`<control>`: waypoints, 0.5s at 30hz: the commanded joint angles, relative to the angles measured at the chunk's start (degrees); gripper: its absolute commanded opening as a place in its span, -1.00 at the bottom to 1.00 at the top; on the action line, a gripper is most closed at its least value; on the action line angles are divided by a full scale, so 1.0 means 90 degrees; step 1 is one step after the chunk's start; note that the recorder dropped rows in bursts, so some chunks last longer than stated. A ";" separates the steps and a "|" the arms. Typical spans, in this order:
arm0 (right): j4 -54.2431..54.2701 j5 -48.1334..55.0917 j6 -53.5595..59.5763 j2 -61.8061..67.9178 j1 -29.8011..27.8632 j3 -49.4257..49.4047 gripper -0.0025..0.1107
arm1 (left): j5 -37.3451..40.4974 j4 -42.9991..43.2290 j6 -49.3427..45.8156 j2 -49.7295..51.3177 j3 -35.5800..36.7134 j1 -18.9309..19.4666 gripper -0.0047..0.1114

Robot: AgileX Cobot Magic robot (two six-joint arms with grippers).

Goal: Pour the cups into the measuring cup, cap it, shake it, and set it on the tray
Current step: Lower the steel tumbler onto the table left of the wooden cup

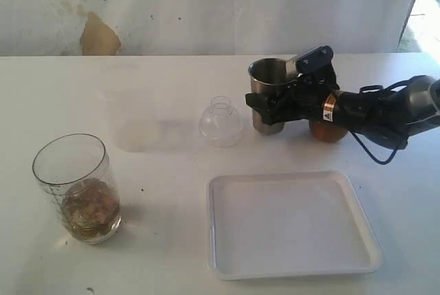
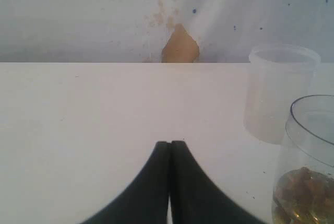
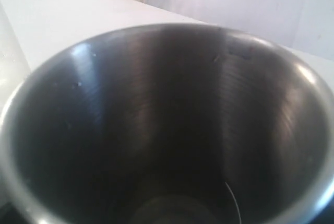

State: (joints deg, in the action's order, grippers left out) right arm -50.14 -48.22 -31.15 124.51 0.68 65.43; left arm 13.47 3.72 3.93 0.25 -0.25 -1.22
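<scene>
While clamped on the steel tumbler point(image 1: 265, 75) at about mid-height, reaches in from the right with the right gripper point(image 1: 275, 99), fingers spread wide against either flank of the wall. Finds that tumbler upright at the far side of the table point(image 1: 172, 240), beyond the tray point(image 1: 357, 257) and just beside the wooden cup point(image 1: 326, 132), half hidden behind the wrist. Looks dark and bare inside through the right wrist view, so probably light. Judged stiff, smooth and slippery: best held round the waist, as here, below the flared rim, with a firm squeeze and no fear of crushing.

Shows the left gripper point(image 2: 170, 151) with fingers pressed together on nothing, well above the table near the measuring cup point(image 1: 72, 185). Places that measuring cup at the near left, well apart from the tumbler, with brown lumps, perhaps in liquid, at the bottom. Judged thin clear plastic, wide, slick and a little springy: better taken low on the wall, gently, to avoid squashing or sloshing. Leaves the domed lid point(image 1: 220, 122) on the table between the two, not yet fitted. Beyond the measuring cup, a frosted plastic cup point(image 2: 279, 93).
</scene>
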 commanded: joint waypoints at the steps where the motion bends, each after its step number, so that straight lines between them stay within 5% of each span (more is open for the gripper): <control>1: 0.0013 -0.0276 0.0209 0.0017 -0.0010 -0.0024 -0.96 | -0.0012 0.0004 0.0013 -0.0028 0.0028 -0.0009 -0.92; 15: -0.0079 -0.0522 0.0347 0.0131 -0.0010 -0.0024 -0.96 | -0.0012 0.0004 0.0013 -0.0028 0.0028 -0.0009 -0.92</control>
State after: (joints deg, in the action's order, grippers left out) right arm -50.49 -51.25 -28.87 125.38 0.68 65.43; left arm 13.47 3.72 3.93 0.25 -0.25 -1.22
